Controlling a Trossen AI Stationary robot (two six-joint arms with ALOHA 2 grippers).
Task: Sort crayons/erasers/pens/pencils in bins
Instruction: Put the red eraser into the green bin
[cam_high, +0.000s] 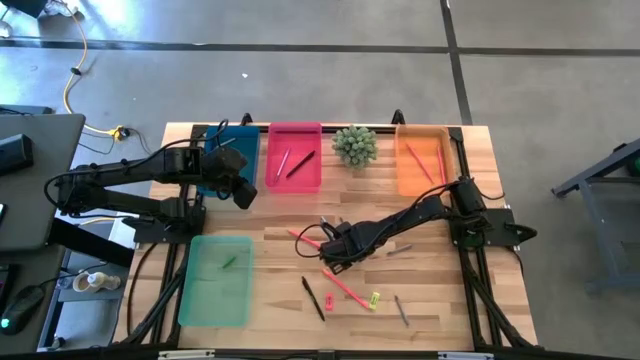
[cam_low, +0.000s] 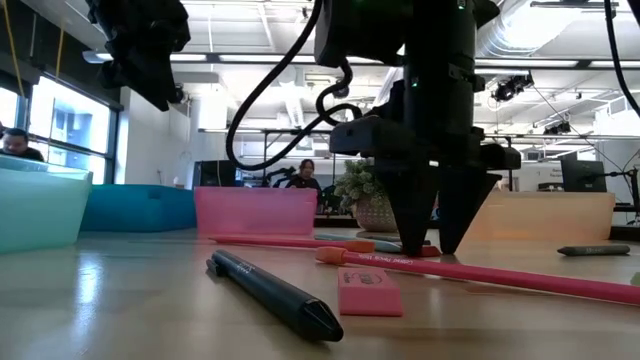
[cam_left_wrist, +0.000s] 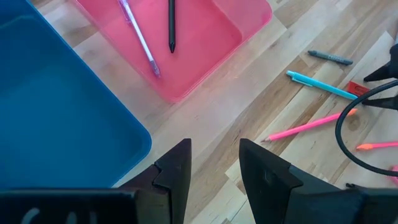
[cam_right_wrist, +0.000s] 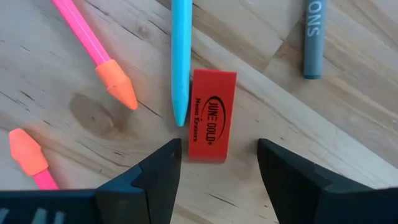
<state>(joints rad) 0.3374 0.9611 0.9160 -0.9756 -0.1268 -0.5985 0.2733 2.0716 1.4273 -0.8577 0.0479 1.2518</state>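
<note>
We judge the sorting partly done: of four bins (cam_high: 222, 285), the pink holds two sticks, the orange two, the green one small piece, and the blue one light-blue stick. Our right gripper (cam_right_wrist: 214, 163) hangs low with released fingers straddling a red eraser (cam_right_wrist: 211, 115); the left gripper (cam_left_wrist: 214, 163), also released, waits over the table beside the blue bin. Around the right fingers the surface (cam_high: 270, 250) carries roughly nine loose items, including a yellow eraser (cam_high: 375, 298).
</note>
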